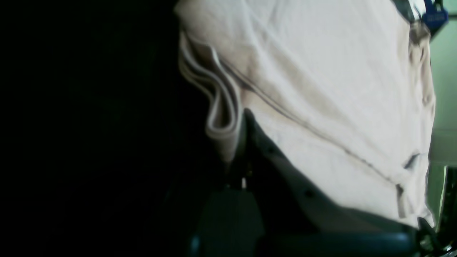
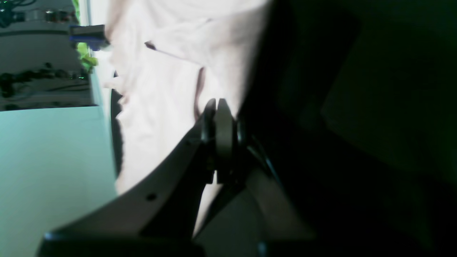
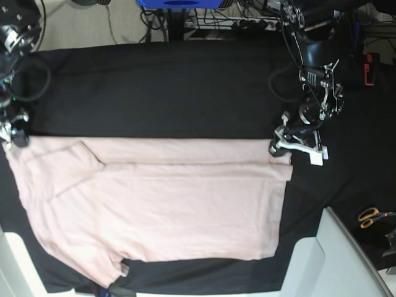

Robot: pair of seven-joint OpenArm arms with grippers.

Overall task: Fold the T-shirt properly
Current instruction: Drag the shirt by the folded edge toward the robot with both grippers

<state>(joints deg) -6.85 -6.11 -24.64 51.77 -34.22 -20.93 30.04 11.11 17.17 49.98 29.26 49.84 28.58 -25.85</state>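
Two dark robot arms with pale grey gripper pieces

The left arm [image 3: 312,68] is showing black housings, looping black cables and bare metal brackets above a pale grey left gripper [image 3: 291,143] carrying a small white block. The right arm [image 3: 13,55] is showing black round joints and a coiled black cable. Up close, the right gripper [image 2: 217,107] is showing straight, tapering black fingers; the left wrist view is showing the same black, tapering fingers.

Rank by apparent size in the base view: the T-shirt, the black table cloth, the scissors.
1. black table cloth, largest
2. T-shirt
3. scissors, by far smallest
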